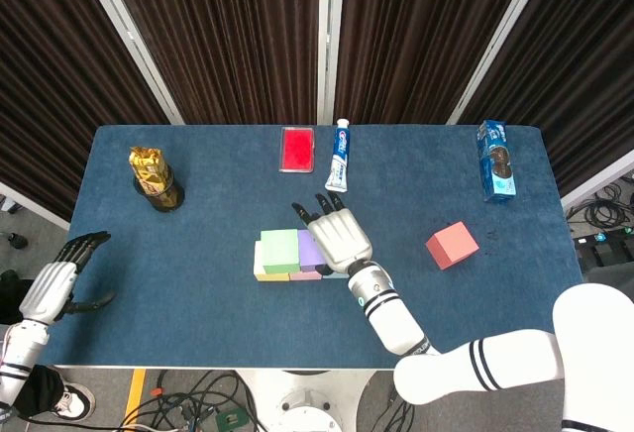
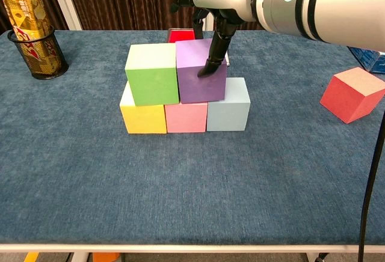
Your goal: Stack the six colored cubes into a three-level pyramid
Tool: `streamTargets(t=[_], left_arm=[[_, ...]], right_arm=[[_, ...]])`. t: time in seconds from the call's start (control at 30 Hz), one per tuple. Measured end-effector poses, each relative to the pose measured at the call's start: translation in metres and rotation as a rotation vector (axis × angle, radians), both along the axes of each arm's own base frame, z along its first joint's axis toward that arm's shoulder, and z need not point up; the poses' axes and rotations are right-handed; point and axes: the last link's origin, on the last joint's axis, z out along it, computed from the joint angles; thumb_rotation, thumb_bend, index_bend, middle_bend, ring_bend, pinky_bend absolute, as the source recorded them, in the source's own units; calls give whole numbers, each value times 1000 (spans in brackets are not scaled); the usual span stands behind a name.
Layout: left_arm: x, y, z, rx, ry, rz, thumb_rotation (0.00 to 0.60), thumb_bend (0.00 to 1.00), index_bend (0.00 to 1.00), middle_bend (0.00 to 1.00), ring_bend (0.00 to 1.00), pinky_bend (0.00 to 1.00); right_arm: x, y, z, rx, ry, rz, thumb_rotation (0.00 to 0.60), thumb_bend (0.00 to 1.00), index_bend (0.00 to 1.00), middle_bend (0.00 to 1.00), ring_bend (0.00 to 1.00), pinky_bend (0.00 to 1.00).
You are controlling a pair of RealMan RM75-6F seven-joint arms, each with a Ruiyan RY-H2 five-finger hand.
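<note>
Right now your purple cube [image 2: 200, 71] sits on the second level, over the pink cube [image 2: 186, 117] and the grey-blue cube [image 2: 229, 112], flush against the green cube [image 2: 152, 74], which rests over the yellow cube [image 2: 142, 118] and the pink one. Your right hand [image 1: 338, 235] holds the purple cube between thumb and fingers. The red cube [image 2: 351, 94] lies well apart on the table [image 2: 192, 184]. Your left hand [image 1: 52, 285] hangs off the table's left edge, fingers loosely apart and holding nothing.
</note>
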Motion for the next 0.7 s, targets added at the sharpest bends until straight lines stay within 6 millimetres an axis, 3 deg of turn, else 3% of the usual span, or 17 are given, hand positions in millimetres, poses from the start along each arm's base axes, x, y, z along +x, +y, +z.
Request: streamTargets(t=[0.7], left_arm=[[0, 0, 0, -9, -2, -2, 600, 229, 86, 67, 0, 48]], right_arm=[[-1, 2, 0, -23, 2, -17, 600, 119, 0, 587, 43, 0]])
